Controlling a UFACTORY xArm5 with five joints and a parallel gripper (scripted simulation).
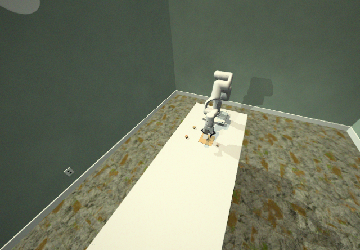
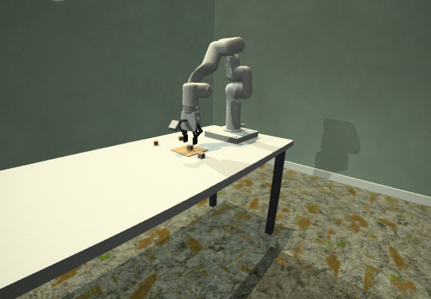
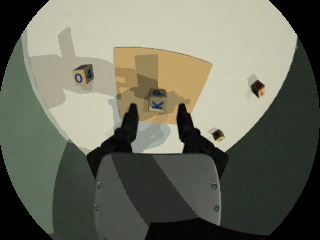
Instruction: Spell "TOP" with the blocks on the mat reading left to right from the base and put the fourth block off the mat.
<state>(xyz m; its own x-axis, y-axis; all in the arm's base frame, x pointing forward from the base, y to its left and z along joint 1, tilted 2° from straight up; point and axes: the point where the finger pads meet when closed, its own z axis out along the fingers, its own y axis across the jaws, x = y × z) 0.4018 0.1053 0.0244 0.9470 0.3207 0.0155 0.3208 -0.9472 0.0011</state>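
My gripper is open and empty, pointing down over the mat. A wooden block sits on the mat just below and between the fingertips. Its visible faces show a blue K and a blue P. A second block lies off the mat, showing a blue O and another blue mark. A dark block with a red mark and a small block lie off the other side; their letters are unreadable.
The white table carries everything. The robot's base plate stands behind the mat. The arm's shadow falls over the mat and the block marked O. The table's long edge runs along the near side.
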